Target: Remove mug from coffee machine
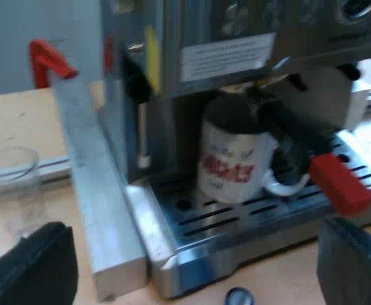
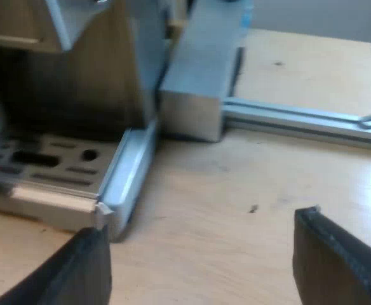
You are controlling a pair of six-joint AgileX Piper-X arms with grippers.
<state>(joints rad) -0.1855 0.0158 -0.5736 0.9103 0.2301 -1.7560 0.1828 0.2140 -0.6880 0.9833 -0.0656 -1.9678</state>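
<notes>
Where the slotted drip tray (image 1: pixel 236 219) juts from the espresso machine (image 1: pixel 236 38), standing upright on the grille: a white mug (image 1: pixel 230 162) with red lettering, mouth up, long axis vertical, close beneath the metal holder (image 1: pixel 268 111) locked into the front. Dark inside at the rim; contents not to be told. Lettering facing the left gripper (image 1: pixel 192 254), white loop turned sideways toward the red end of the holder's dark handle (image 1: pixel 341 184), just beside it. On the counter (image 1: pixel 20 121), well apart from the mug, on the far side of an aluminium bar (image 1: pixel 87 190) lying beside the machine: a clear measuring glass (image 1: pixel 11 184), upright, nothing visible in it. Left gripper low before the tray, fingers wide apart, clamped on nothing. Right gripper (image 2: pixel 201 244) likewise spread and holding nothing, over bare counter near the tray's corner and a square aluminium block (image 2: pixel 192 95).
</notes>
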